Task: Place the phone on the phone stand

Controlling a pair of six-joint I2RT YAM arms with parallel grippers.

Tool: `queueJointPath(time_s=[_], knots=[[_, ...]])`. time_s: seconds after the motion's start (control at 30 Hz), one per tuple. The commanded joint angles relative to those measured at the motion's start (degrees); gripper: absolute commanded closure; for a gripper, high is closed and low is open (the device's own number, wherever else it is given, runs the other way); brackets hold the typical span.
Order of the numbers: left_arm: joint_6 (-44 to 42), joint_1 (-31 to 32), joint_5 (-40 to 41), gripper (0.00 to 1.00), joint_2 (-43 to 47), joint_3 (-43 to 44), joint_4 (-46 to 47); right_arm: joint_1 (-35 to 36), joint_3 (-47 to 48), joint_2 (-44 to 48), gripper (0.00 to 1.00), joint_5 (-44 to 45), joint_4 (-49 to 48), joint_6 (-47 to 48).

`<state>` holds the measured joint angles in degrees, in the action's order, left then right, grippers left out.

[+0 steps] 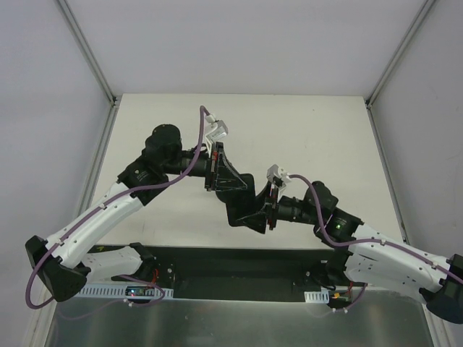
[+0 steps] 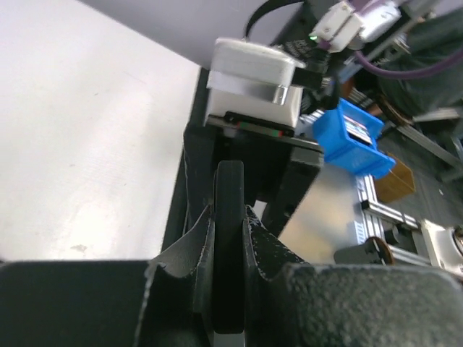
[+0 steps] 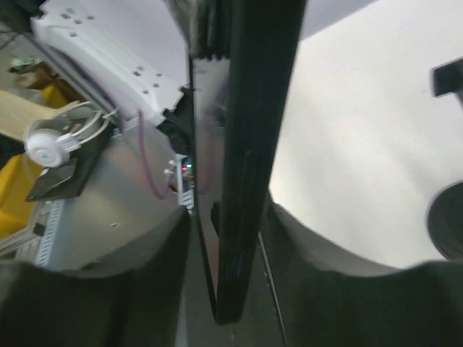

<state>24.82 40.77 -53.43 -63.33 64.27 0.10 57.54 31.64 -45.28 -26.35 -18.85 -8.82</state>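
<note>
Arms meet over the middle of the tabletop (image 1: 311,137), tool tip to tool tip. The left arm (image 1: 108,213) rises from its base at the near left corner and runs away from the near edge to a bent elbow. There it turns right, so its wrist lies roughly level and points toward the other arm. The left tool (image 2: 228,220) is clamped on the phone (image 2: 230,181). In the left wrist view the slab stands edge-on between the two fingers (image 2: 189,249). Both fingers press against its flat faces, and its far part sticks out past the fingertips. The phone sits between the two tools, over the tabletop's centre. The right arm (image 1: 391,253) comes in from the near right corner, low and stretched leftward, with its wrist turned toward the left tool. The right tool (image 3: 228,210) has a finger on each side of the same slab, standing off it. They are opening and do not grip it.
</note>
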Motion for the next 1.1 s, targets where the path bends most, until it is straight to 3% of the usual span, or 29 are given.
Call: queueJointPath(time_s=[0.0, 0.07, 0.1, 0.37, 0.47, 0.53, 0.7, 0.97, 1.07], knots=[[-4.6, -0.7, 14.7, 1.00, 4.8, 3.6, -10.2, -0.3, 5.3, -1.7, 0.29, 8.9, 6.4, 4.3], [-6.5, -1.7, 19.8, 1.00, 6.0, 5.3, -14.7, -0.2, 6.7, -2.4, 0.18, 11.9, 12.2, 5.6], [-8.2, -2.0, 20.7, 1.00, 6.4, 5.9, -15.9, -0.2, 7.2, -2.9, 0.03, 13.4, 14.2, 6.0], [-15.5, -2.8, 48.0, 1.00, 14.8, 10.9, -24.5, -0.3, 10.0, -2.3, 0.04, 49.7, 34.0, 1.9], [-16.2, -2.8, 59.3, 1.00, 18.8, 10.1, -24.4, -0.3, 13.3, -6.5, 0.04, 63.7, 45.6, -5.1], [-17.4, -2.8, 64.6, 1.00, 20.0, 8.6, -23.2, -0.2, 19.1, -12.1, 0.04, 67.3, 55.2, -7.3], [-18.1, -2.7, 67.8, 1.00, 22.2, 3.2, -19.9, 0.0, 31.2, -21.7, 0.04, 60.4, 60.4, -6.3], [-18.0, -2.8, 70.4, 1.00, 24.3, -5.2, -14.8, 0.5, 36.0, -26.4, 0.02, 43.0, 48.4, -6.6], [-19.1, -2.8, 72.4, 1.00, 24.9, -6.6, -14.2, 1.8, 37.9, -28.6, 0.08, 43.0, 46.3, -7.4]])
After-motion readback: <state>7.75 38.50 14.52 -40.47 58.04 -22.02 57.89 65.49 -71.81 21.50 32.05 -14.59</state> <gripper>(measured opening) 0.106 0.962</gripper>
